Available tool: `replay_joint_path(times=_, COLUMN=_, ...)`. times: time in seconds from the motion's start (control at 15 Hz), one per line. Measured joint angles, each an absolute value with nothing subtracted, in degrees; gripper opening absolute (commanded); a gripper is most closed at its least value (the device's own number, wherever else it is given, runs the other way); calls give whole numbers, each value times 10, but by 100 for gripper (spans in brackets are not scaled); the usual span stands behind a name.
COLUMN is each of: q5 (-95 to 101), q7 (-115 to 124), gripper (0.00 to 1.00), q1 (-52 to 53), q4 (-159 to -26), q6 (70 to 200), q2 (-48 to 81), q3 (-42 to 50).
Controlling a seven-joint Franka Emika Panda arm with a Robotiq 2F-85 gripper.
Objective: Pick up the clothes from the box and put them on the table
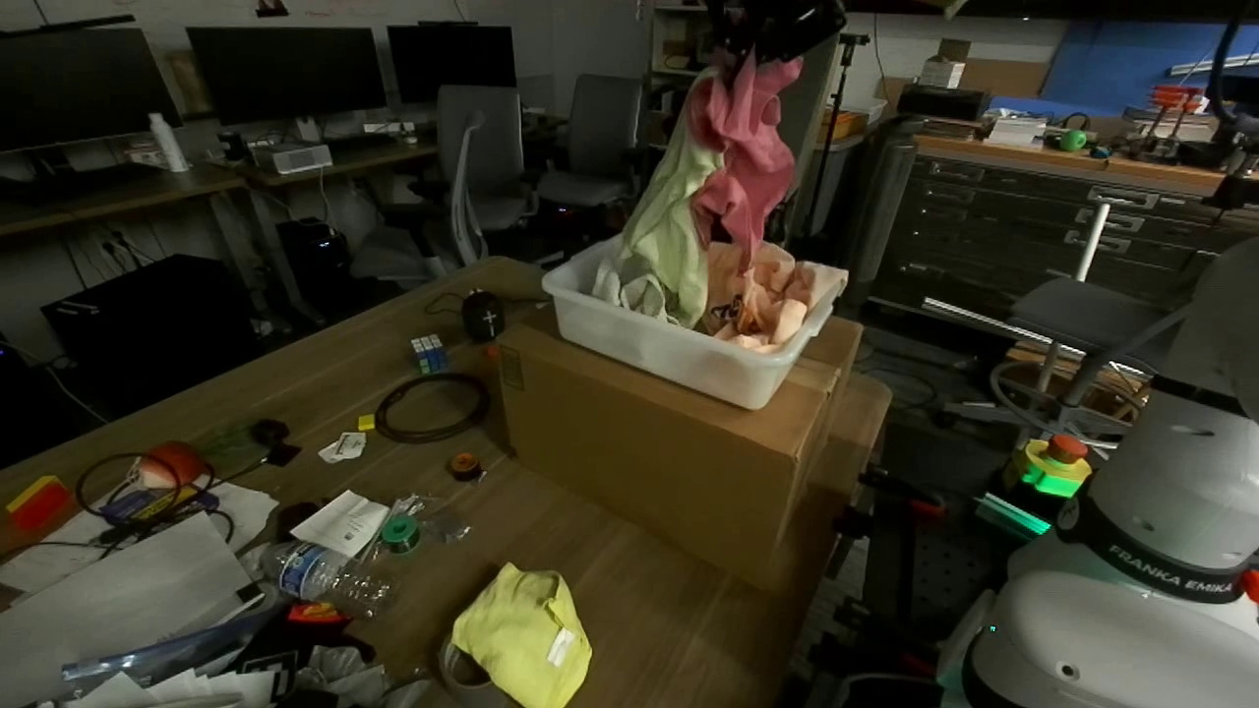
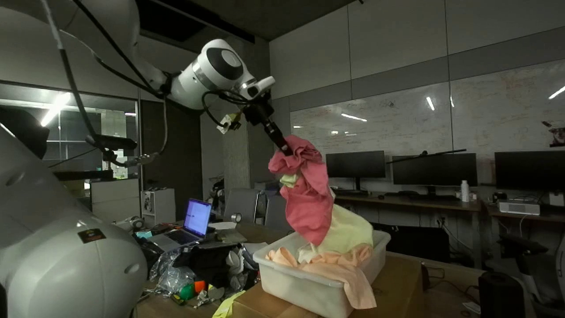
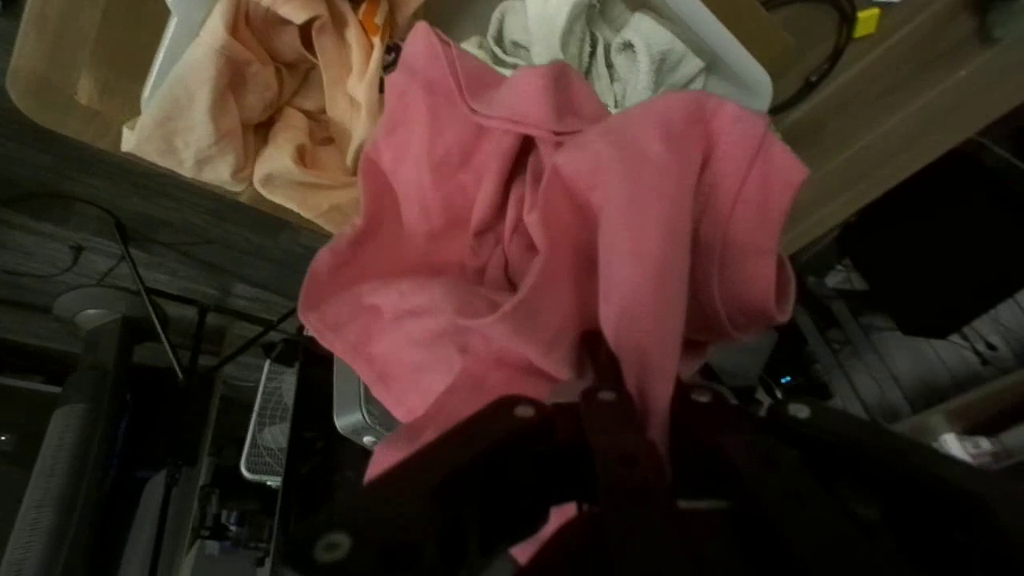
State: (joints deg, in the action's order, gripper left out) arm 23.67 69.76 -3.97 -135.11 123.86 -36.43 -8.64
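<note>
"The jaws: how are they seen to stand?"
"Clamped together on the pink-red garment (image 2: pixel 309 203), which is hung from them in folds above the white plastic tub (image 1: pixel 669 359)."
"Is the pale yellow-green garment (image 1: pixel 674 211) gripped too?"
"That cannot be told. It is stretched up beside the pink-red one, close under the jaws, while its lower part is heaped in the tub."
"And what else is contained there?"
"A peach garment (image 2: pixel 344 269) with a dark print, part of which is draped over the rim, and some whitish cloth (image 3: pixel 648 56); whether the latter is a separate piece cannot be made out."
"By what is the tub borne?"
"By a brown cardboard carton (image 1: pixel 649 442), which is set on the wooden table (image 1: pixel 669 610). Farther along it a Rubik's cube (image 1: pixel 428 354), a bright yellow garment (image 1: pixel 526 629) and a water bottle (image 1: pixel 329 580) are laid."
"And beyond the table?"
"In both exterior views, grey office chairs (image 1: pixel 482 147) are seen and dark monitors (image 1: pixel 285 74) are lined up near the wall (image 2: pixel 318 57)."
</note>
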Motion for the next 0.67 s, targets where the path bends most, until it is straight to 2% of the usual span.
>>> replay_joint_path(times=0.33, q5=234, q7=704, gripper=6, q1=-42, q4=-1338, q6=1239, q2=-399, q3=-117)
replay_joint_path(times=0.67, q5=168, q7=627, gripper=6, q1=-4, q4=-1318, q6=1231, q2=-372, q3=-140)
